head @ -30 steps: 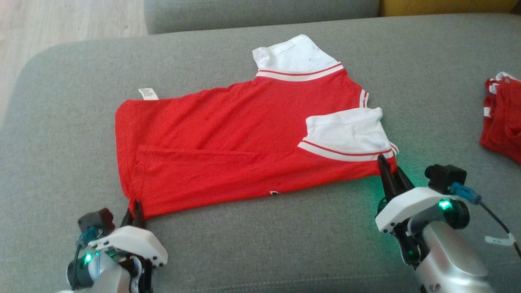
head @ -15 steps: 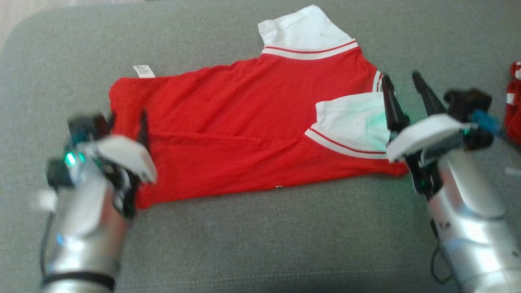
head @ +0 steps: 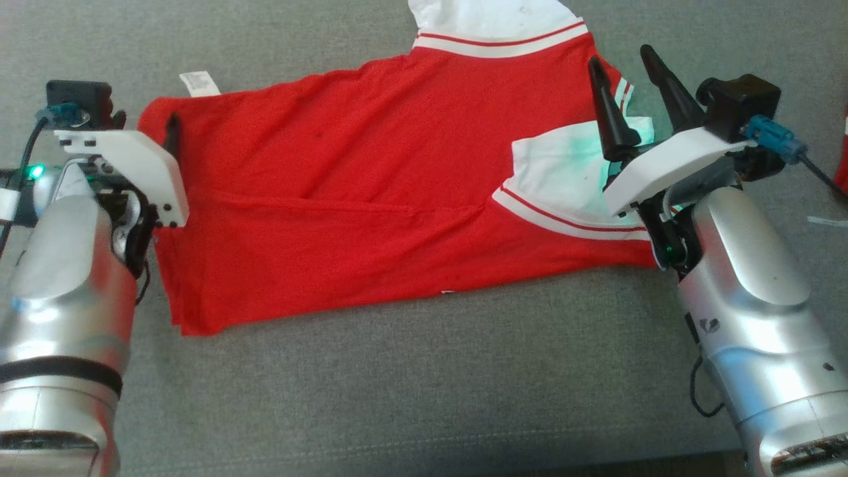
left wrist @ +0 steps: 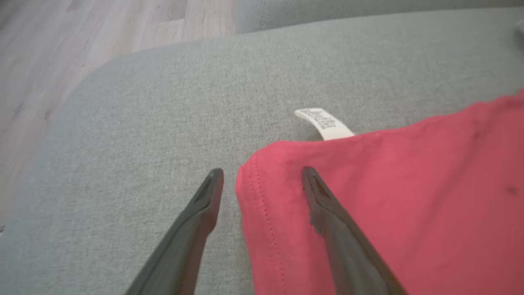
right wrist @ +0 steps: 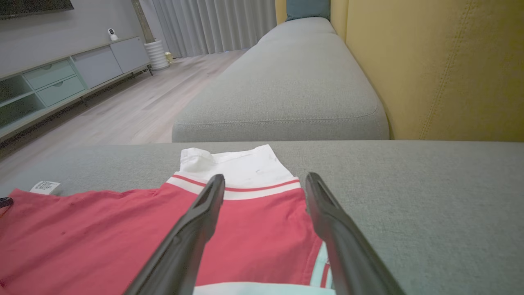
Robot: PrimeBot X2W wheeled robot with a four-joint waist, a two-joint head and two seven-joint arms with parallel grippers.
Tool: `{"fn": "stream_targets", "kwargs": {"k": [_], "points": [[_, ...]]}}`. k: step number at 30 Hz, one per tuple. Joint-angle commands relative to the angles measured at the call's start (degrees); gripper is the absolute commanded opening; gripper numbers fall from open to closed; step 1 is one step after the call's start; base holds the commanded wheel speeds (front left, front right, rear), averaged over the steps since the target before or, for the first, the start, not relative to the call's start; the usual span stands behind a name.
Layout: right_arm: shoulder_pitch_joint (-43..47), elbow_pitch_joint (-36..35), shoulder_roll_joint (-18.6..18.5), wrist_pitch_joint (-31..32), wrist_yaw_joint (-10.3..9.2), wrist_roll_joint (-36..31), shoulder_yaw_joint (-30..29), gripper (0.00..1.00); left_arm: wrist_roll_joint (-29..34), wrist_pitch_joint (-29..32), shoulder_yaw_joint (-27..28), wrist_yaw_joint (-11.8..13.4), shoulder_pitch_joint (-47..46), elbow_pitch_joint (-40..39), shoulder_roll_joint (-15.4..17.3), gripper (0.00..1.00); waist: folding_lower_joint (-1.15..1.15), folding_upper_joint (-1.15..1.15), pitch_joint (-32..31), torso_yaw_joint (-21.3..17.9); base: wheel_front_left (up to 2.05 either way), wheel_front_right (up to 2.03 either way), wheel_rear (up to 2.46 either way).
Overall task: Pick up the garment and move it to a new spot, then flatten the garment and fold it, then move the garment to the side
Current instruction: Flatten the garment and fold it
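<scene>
The garment [head: 364, 199] is a red shirt with white sleeves, folded lengthwise and lying flat on the grey sofa cushion [head: 424, 371]. A white label [head: 199, 83] sticks out at its far left corner. My left gripper [head: 147, 122] hovers open over that left corner. In the left wrist view the left gripper [left wrist: 262, 171] straddles the hem of the garment [left wrist: 389, 205], with nothing between its fingers. My right gripper [head: 619, 54] is open above the white sleeve at the right end. Past the right gripper [right wrist: 265, 176], the right wrist view shows the garment [right wrist: 102, 233] and its far sleeve.
A sliver of another red garment [head: 845, 159] shows at the right edge. A second grey cushion [right wrist: 286, 90] and a yellow backrest [right wrist: 442, 69] lie beyond. Wooden floor [left wrist: 61, 61] starts past the cushion's left end, with a cabinet [right wrist: 61, 78] across the room.
Both grippers have opened and let go of the garment's near edge. They have risen and moved forward over the garment's two ends. The head camera has tilted down.
</scene>
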Motion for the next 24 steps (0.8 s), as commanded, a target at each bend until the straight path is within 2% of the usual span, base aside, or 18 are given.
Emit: {"fn": "stream_targets", "kwargs": {"k": [1, 8, 9, 15, 19, 24], "points": [[-1.57, -1.54, 0.92, -0.59, -0.05, 0.3, 1.15, 1.0, 0.37, 0.11, 0.9, -0.31, -2.88, -0.49, 3.31, 1.0, 0.0, 0.0, 0.62, -0.44, 0.0, 0.0, 0.0], [-4.39, -1.53, -0.06, 0.12, -0.05, 0.52, 2.25, 1.0, 0.52, 0.9, -0.37, -0.81, -5.3, 4.28, 3.72, 0.99, 0.0, 0.0, 3.19, -0.54, 0.0, 0.0, 0.0], [-6.11, -1.53, -0.69, 0.75, -0.05, 0.27, 2.6, 1.0, 0.43, 1.25, -1.01, -1.35, -6.09, 5.26, 3.23, 0.0, 0.0, 0.0, 3.93, -0.13, 0.0, 0.0, 0.0], [-13.42, 1.49, -2.85, 4.55, -0.05, -0.56, 2.92, 1.0, 0.24, -0.83, -2.89, -2.35, -8.77, 5.54, 1.13, 0.0, 0.0, 0.0, 6.48, 2.66, 0.0, 0.0, 0.0], [-19.1, 6.9, -4.4, 8.18, -0.05, -1.28, 2.26, 1.0, 0.22, -3.57, -4.26, -2.71, -10.71, 4.98, -0.65, 0.0, 0.0, 0.0, 8.23, 5.7, 0.0, 0.0, 0.0], [-26.1, 15.59, -6.39, 11.37, -0.05, -3.83, 1.58, 1.0, -0.56, -6.79, -6.48, -3.15, -13.02, 4.04, -4.46, 0.0, 0.0, 0.0, 10.75, 10.34, 0.0, 0.0, 0.0]]}}
